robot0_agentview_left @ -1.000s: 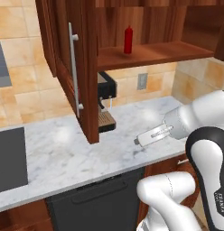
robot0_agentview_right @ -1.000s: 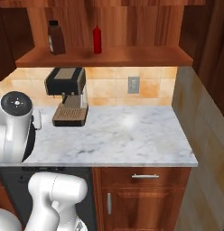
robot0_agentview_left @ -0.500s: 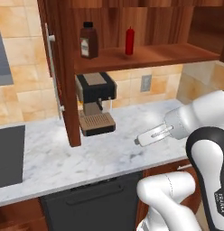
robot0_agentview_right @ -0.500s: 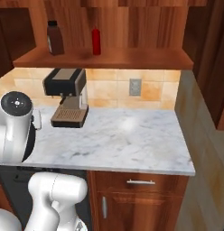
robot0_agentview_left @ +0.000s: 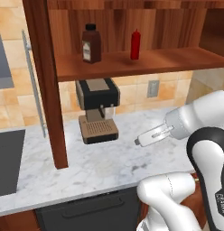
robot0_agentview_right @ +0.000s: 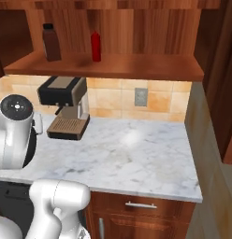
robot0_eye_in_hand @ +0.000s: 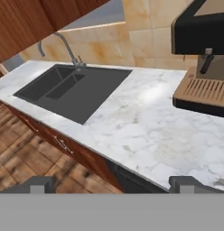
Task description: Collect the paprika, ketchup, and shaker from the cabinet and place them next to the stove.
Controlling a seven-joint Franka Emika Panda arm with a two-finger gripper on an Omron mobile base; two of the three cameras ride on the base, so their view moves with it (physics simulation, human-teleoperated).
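Left base view: the cabinet (robot0_agentview_left: 132,63), reddish-brown wood with streaked vertical grain, fills the top of the frame, and its flat inner shelf carries two things. The paprika (robot0_agentview_left: 91,43), a squarish dark brown bottle with a black screw cap and pale label, stands upright at upper centre-left. The ketchup (robot0_agentview_left: 135,44), a slim all-red squeeze bottle with a pointed nozzle, stands upright to its right, well apart from it. A cabinet door (robot0_agentview_left: 45,81) hangs edge-on down the left of the frame, with a thin metal bar handle (robot0_agentview_left: 35,85) beside it.

Under the shelf, a boxy coffee machine (robot0_agentview_left: 97,109) with a black top and a ribbed brown drip tray sits on the white marble counter (robot0_agentview_left: 109,162), which is veined in grey and glossy. Behind it runs a wall of tan square tiles with a grey outlet plate (robot0_agentview_left: 152,88). A dark sink (robot0_agentview_left: 6,164) cuts into the counter at the left edge.

In the right base view the same bottles stand at upper left on the shelf, paprika (robot0_agentview_right: 51,42) left of ketchup (robot0_agentview_right: 95,46), with the coffee machine (robot0_agentview_right: 65,106) below them and a wooden drawer with a metal pull (robot0_agentview_right: 141,205) at the bottom.

In the hand view the gripper (robot0_eye_in_hand: 111,182) shows two grey fingertips (robot0_eye_in_hand: 38,182) set wide apart at the bottom with nothing between them. It looks over the marble counter toward a rectangular, matte black double-basin sink (robot0_eye_in_hand: 71,88) at the left, with a curved steel faucet (robot0_eye_in_hand: 64,45) behind it.
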